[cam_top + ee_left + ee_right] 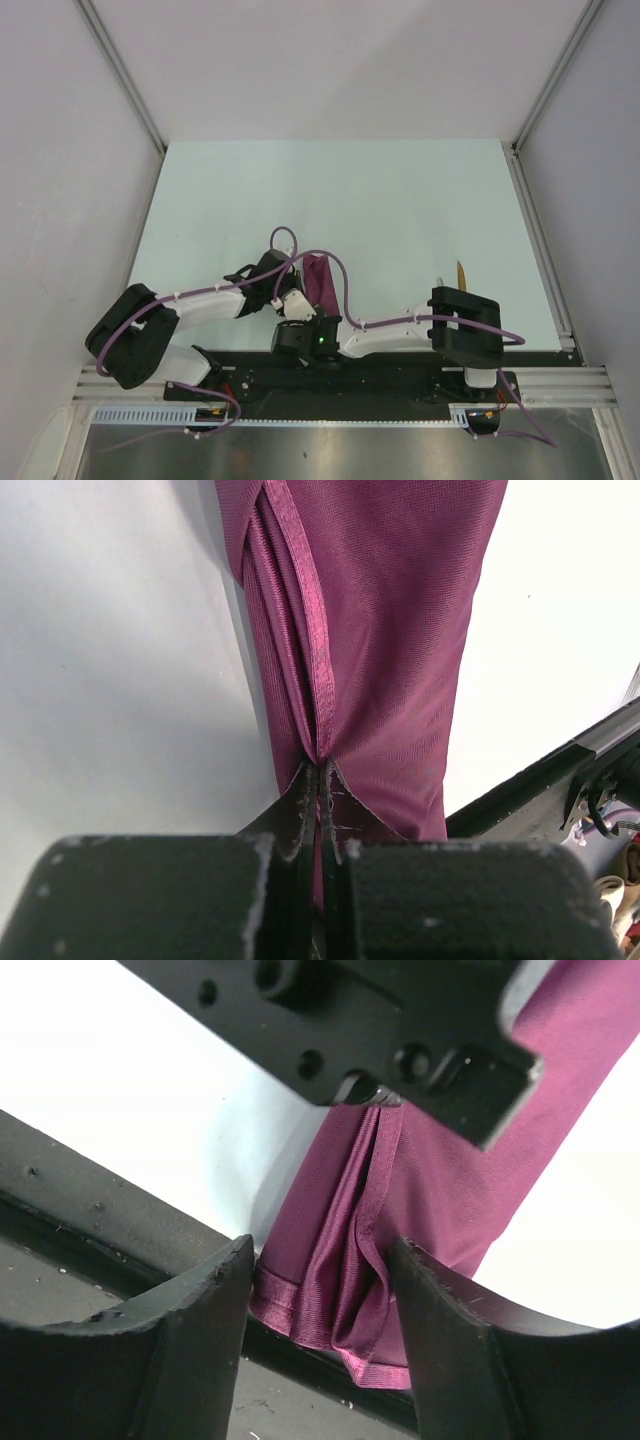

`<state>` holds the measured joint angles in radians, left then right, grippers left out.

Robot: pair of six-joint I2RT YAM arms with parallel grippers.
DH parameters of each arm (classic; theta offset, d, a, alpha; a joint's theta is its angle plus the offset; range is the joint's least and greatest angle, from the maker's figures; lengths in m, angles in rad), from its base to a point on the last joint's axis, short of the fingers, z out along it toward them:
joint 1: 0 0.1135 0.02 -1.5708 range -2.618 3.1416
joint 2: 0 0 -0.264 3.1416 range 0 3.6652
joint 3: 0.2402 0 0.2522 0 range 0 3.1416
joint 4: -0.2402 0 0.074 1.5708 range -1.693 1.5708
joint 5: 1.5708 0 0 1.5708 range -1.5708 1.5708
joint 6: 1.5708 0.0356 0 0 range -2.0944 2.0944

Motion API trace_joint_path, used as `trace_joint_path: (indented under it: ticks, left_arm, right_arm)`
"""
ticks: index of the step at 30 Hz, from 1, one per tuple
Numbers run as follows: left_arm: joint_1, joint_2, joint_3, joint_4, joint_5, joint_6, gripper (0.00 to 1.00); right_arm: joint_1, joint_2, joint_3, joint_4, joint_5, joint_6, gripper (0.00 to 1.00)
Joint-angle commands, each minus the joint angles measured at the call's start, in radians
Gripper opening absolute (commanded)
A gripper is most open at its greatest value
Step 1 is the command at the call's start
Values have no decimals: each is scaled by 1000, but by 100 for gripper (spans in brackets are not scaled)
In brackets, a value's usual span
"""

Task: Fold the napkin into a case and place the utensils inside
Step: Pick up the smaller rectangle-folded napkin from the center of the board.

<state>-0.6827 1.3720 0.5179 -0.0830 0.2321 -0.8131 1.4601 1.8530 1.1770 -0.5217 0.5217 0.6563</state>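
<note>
pinches a folded edge of the case (380, 630) with the left gripper (318, 780), jaws clenched tight on the cloth. straddles the case's near end with the right gripper (320, 1255), jaws apart, not clamped. shows the case as a narrow strip at the table's (400, 200) near edge, gold utensil (460, 272) well to its right.

The napkin (390, 630) lies lengthwise at the near middle of the table (350, 190), and its near end hangs over the rail (380, 380). The left gripper (320, 780) pinches it from the left. The right gripper (320, 1270) stands astride its near end. Two utensils lie well to the right, behind the right arm (400, 335).
</note>
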Motion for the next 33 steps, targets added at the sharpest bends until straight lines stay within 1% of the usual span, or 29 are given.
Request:
trace_joint_path:
  ticks: [1,7,12,16,17,19,20,21,22,23,24,25,26,27,28,29,30,33]
  left_arm:
    - [6,-19,-15,3,3,8,0]
    - [12,-39,-15,-8,0,14,0]
    - [15,-47,-16,-3,4,8,0]
    - [17,-51,-13,-4,16,6,0]
    - [20,-53,-15,-3,18,5,0]
    - [26,-62,-19,0,21,3,3]
    - [29,-67,-24,3,21,-3,7]
    - [34,-73,-32,11,24,-6,17]
    - [50,-82,-36,17,30,-6,21]
    - [61,-102,-39,19,42,-8,27]
    - [75,-116,-44,20,47,-8,41]
    - [106,-129,-45,17,52,-6,47]
    - [123,-170,-44,11,52,2,52]
    - [138,-192,-39,-9,52,6,59]
    - [173,-220,-35,-21,47,12,62]
    - [187,-243,-29,-49,47,21,74]
    - [201,-285,-13,-61,39,28,77]
    - [222,-310,22,-119,13,41,83]
  right_arm:
    - [14,-14,52,-35,86,-38,64]
    - [-3,2,13,1,41,-37,63]
    - [-6,26,1,9,32,-32,57]
    - [-9,34,-4,15,37,-34,47]
    - [-9,35,-10,17,38,-34,43]
    - [-12,35,-16,20,43,-35,37]
    - [-14,32,-22,17,49,-27,31]
    - [-14,23,-27,20,55,-27,26]
    - [-14,15,-31,22,61,-29,21]
    - [-15,9,-34,23,64,-27,19]
    - [-17,-9,-45,32,66,-30,16]
    - [-18,-20,-51,43,66,-35,9]
    - [-20,-37,-62,57,64,-40,6]
    - [-21,-61,-79,78,57,-43,3]
    - [-23,-78,-89,89,52,-46,0]
    - [-29,-93,-97,101,46,-49,0]
    - [-33,-109,-108,129,28,-50,0]
    - [-58,-188,-164,192,-21,-49,0]
